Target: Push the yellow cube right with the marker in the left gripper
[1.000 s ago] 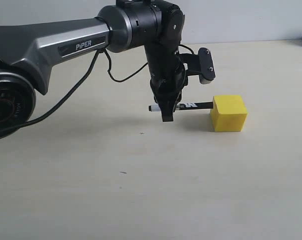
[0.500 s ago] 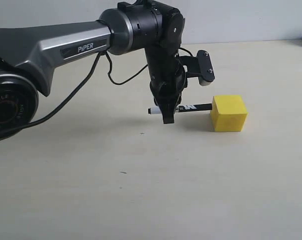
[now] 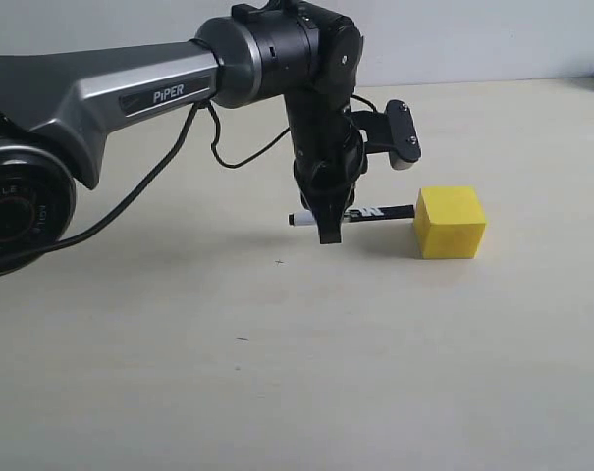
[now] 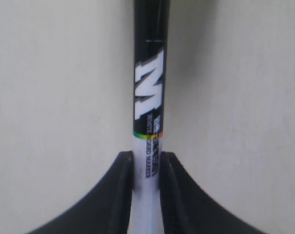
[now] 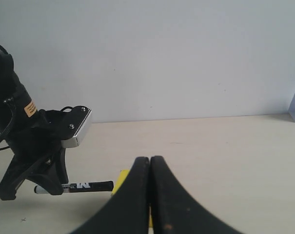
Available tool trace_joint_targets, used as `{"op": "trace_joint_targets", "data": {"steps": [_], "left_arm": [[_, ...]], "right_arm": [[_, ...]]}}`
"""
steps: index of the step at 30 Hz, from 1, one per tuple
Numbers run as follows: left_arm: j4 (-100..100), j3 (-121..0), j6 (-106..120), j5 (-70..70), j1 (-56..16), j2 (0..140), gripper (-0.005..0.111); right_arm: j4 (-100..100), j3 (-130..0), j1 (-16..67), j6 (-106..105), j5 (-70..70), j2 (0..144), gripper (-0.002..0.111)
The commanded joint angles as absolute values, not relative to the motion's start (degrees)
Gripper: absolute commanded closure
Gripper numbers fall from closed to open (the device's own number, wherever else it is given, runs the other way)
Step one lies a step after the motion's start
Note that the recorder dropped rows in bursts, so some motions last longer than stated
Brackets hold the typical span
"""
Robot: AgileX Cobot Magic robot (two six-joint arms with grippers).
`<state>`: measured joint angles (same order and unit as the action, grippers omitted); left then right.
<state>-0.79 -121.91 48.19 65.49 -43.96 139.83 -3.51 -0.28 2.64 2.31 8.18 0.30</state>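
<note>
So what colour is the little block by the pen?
The cube is plain bright yellow all over. The exterior view shows it best.

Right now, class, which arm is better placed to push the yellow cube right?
Left: the left gripper holds the marker, its black end at the yellow cube. The right gripper is shut, empty.

The marker (image 3: 377,211), a slim white pen with a black printed label, is being held level, its black end pointing to 3 o'clock and its other tip sticking out at 9 o'clock. The left gripper (image 3: 328,230), a black two-fingered claw, is hanging straight down and clamping the white barrel. The cube (image 3: 451,222), plain bright yellow, is sitting flat at the gripper's 3 o'clock, its near face meeting the marker's black end or a hair off it.
</note>
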Motion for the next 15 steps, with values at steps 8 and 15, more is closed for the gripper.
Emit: {"op": "trace_joint_targets", "data": {"steps": [8, 15], "left_arm": [[-0.39, -122.16, 47.74, 66.01, -44.01, 139.59, 0.107], [0.00, -122.16, 47.74, 66.27, -44.01, 139.59, 0.107]], "right_arm": [[-3.49, 0.00, 2.69, 2.22, 7.70, 0.00, 0.108], [-3.49, 0.00, 2.69, 2.22, 7.70, 0.00, 0.108]]}}
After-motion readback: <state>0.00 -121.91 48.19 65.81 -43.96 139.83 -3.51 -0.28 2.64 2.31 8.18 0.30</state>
